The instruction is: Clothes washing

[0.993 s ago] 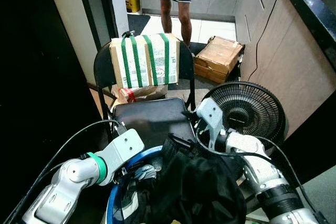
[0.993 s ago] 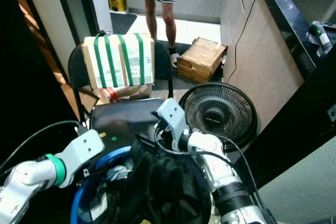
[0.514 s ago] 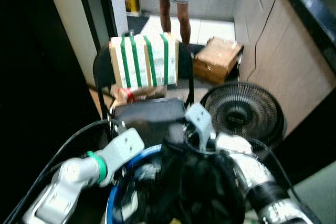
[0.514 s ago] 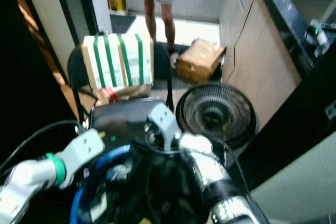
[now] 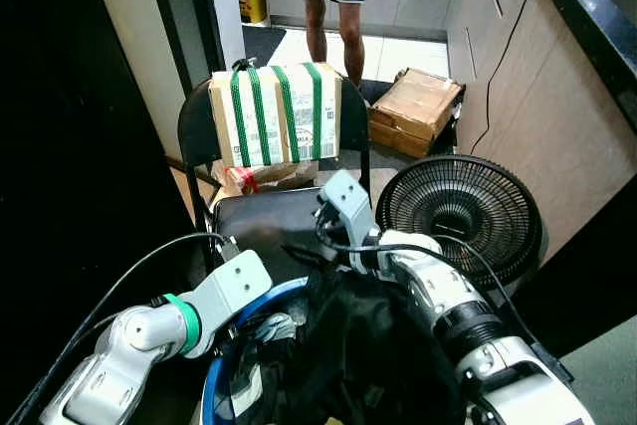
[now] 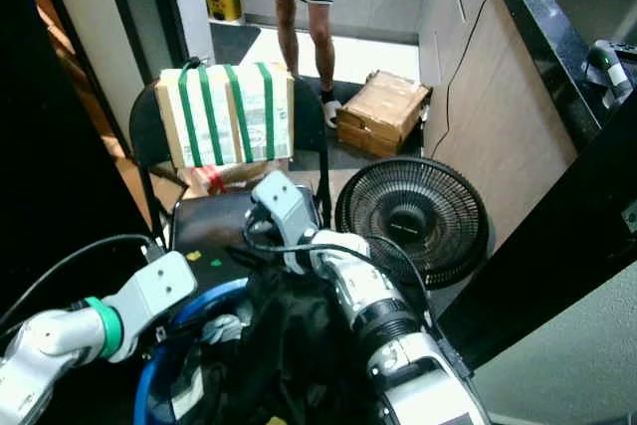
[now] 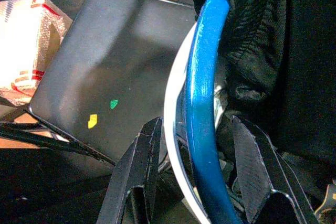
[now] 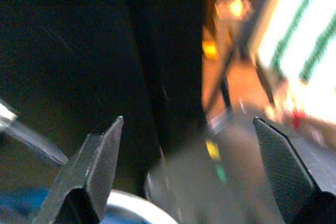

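- A round basket with a glossy blue rim (image 7: 202, 103) and white outer wall sits low in front of the robot, heaped with crumpled, matte black clothes (image 5: 373, 365).
- The left gripper (image 7: 197, 145) straddles that rim, one black finger outside and one inside; its jaws stand open around the rim.
- The right gripper (image 8: 191, 171) hangs above the basket's far edge, jaws released and wide apart, holding nothing; this view is blurred.
- Just beyond stands a black folding chair (image 5: 274, 221) with a smooth padded seat, and a cardboard box with green straps (image 5: 276, 114) against its back.
- A round black wire-grille fan (image 5: 461, 214) stands beside the chair.
- Since a second ago the right arm has swung leftward, from in front of the fan to over the seat.
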Available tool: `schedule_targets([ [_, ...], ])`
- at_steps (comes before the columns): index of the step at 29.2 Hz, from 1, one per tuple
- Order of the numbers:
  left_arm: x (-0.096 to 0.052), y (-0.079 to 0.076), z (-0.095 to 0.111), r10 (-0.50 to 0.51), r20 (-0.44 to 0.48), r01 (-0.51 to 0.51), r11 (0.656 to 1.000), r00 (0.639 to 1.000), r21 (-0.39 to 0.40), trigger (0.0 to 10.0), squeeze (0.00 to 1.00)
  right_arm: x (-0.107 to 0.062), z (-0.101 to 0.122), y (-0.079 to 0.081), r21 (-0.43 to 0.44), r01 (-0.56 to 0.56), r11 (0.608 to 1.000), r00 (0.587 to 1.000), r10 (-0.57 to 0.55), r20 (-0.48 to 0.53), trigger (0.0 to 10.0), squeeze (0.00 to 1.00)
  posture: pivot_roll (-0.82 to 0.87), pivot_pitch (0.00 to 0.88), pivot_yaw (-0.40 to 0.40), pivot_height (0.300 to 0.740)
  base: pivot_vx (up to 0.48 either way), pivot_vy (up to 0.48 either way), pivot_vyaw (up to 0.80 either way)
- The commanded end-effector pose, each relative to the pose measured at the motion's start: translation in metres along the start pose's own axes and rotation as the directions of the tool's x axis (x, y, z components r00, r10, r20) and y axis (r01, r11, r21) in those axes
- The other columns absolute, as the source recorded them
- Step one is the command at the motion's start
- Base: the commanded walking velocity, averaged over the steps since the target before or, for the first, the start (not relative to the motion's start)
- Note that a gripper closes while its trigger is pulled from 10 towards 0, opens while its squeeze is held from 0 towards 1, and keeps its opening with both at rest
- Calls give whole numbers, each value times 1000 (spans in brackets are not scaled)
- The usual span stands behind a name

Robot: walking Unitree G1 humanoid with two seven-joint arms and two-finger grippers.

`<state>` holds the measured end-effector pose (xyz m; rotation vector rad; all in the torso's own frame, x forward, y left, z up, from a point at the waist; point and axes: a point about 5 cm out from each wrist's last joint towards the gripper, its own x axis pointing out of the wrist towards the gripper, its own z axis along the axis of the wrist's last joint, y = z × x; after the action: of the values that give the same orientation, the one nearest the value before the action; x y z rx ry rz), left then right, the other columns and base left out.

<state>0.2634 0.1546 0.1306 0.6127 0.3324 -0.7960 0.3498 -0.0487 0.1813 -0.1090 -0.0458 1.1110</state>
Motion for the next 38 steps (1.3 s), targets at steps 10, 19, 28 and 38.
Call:
schedule_targets([
  [10,-3,-3,-4,-7,-16,7,1000,1000,-8,10000,0,-42,-27,2,9,72,997,980,-69,-188,10000,0,145,84,52,740,0,0,0],
  [19,-2,-7,-4,-50,-18,50,999,999,-8,10000,0,-84,-49,-5,-12,125,992,898,-118,-425,10000,0,134,88,68,740,0,0,0],
  [28,0,-6,-4,-56,-21,56,998,998,-1,10000,0,-86,-42,-17,-38,166,985,878,-165,-448,10000,0,125,82,77,740,0,0,0],
  [38,-2,-6,-6,-66,-33,66,998,997,-1,10000,0,-94,-59,-9,-82,69,994,772,-105,-627,10000,0,131,67,75,740,0,0,0],
])
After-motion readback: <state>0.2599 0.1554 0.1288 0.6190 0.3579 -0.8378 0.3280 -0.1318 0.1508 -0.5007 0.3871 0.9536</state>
